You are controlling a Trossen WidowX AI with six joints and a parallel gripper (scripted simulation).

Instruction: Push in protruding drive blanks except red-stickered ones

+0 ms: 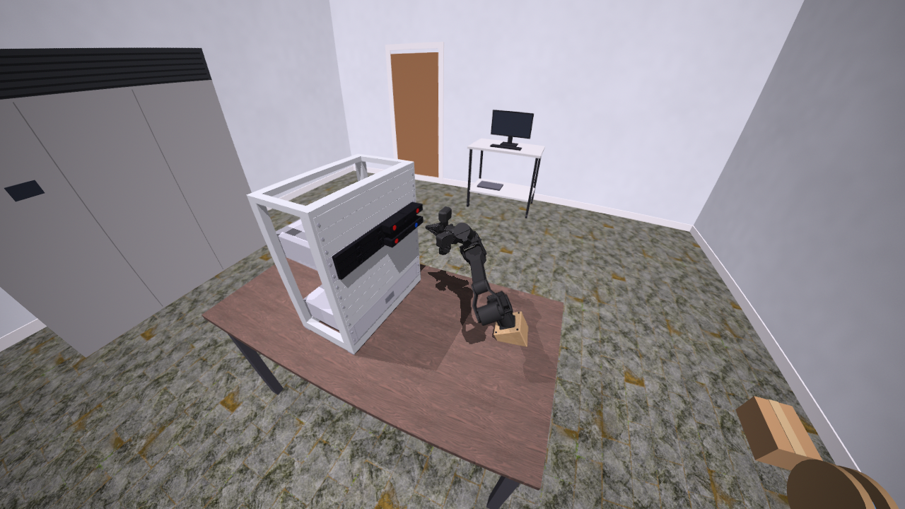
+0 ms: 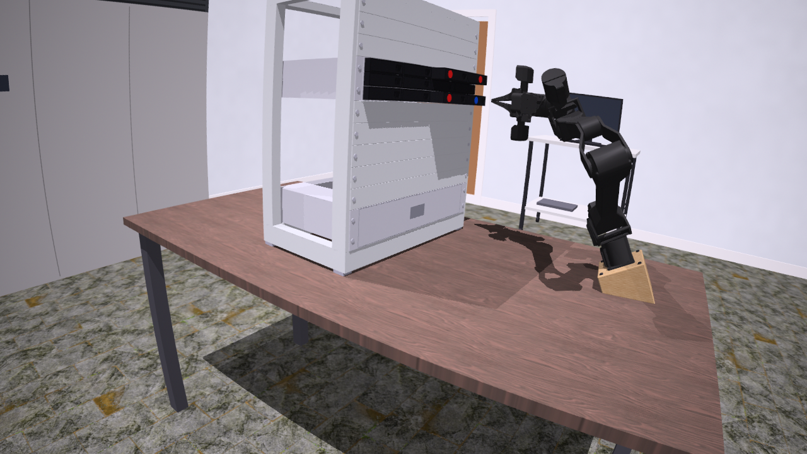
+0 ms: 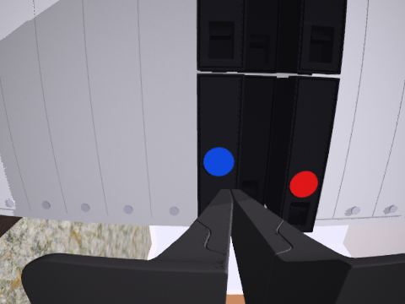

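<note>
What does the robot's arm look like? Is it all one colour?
Yes, the arm is all matte black, built from chunky blocks joined by round joints. It stands on a light wooden wedge. Its gripper has two pointed black fingers, each with a thin zigzag seam. No cables, stickers or writing show.

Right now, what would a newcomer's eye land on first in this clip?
The tall white rack on the wooden table, with black drive blanks jutting from its upper front, three marked by red stickers and one by a blue sticker. Just beside them, the black arm's shut gripper points at the blue-stickered blank, holding nothing.
</note>
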